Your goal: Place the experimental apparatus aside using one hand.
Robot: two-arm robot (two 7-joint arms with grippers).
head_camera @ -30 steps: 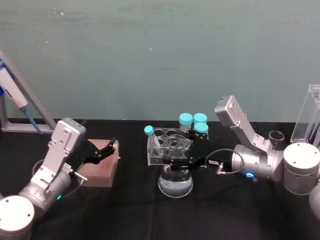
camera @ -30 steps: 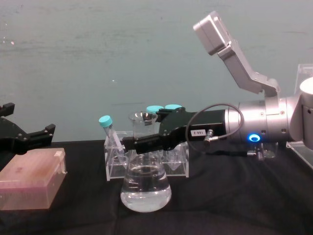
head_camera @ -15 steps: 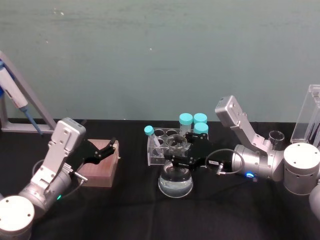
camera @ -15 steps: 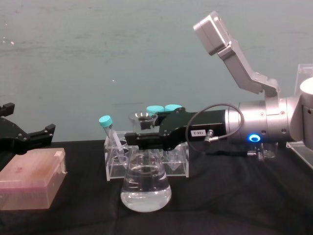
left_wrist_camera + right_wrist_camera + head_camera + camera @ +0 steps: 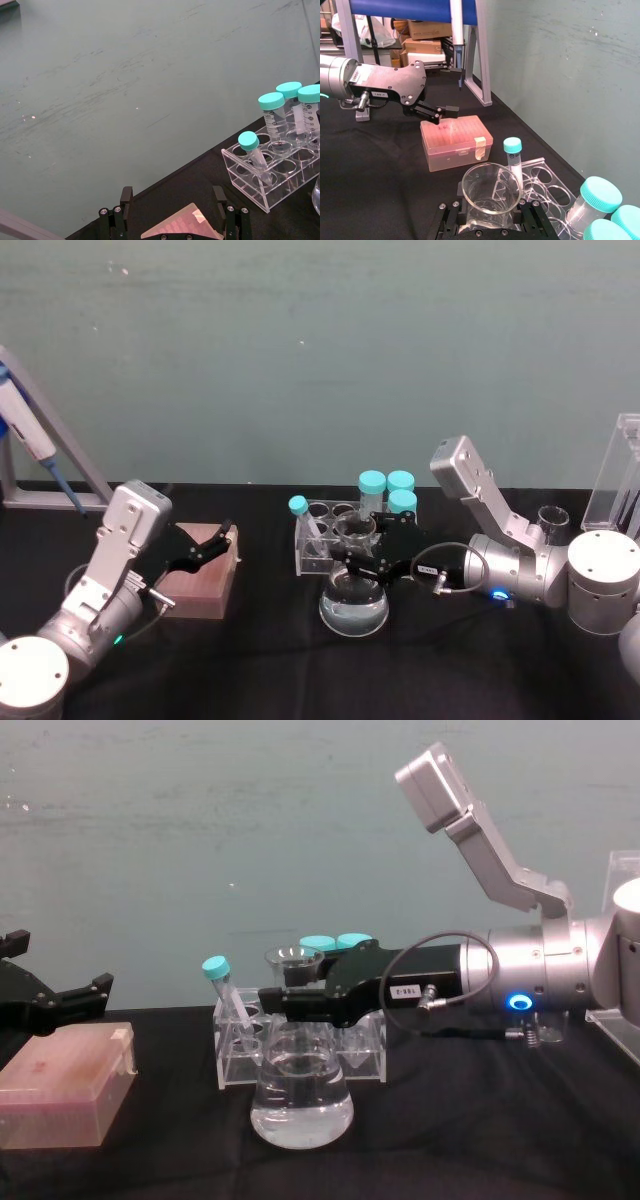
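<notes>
The conical flask (image 5: 352,606) with clear liquid is in front of the tube rack at mid table. My right gripper (image 5: 353,562), on a silver wrist with a blue ring light, is shut on the flask's neck just under the rim. From the side, the gripper (image 5: 277,1001) holds the flask (image 5: 301,1104) upright, its base on the black cloth. The flask mouth (image 5: 491,189) sits between the two fingers (image 5: 454,216). A small beaker (image 5: 552,515) and the tall acrylic stand (image 5: 618,472) are at the far right. My left gripper (image 5: 212,542) hangs open over a pink box.
A clear tube rack (image 5: 330,537) with teal-capped tubes (image 5: 386,488) stands right behind the flask. The pink tip box (image 5: 200,578) lies at the left under my left gripper. A pipette stand (image 5: 38,445) leans at the far left. Bare black cloth lies in front of the flask.
My right gripper's fingers closed from wide open onto the flask's neck. The flask has not been lifted. The left arm has stayed put.
</notes>
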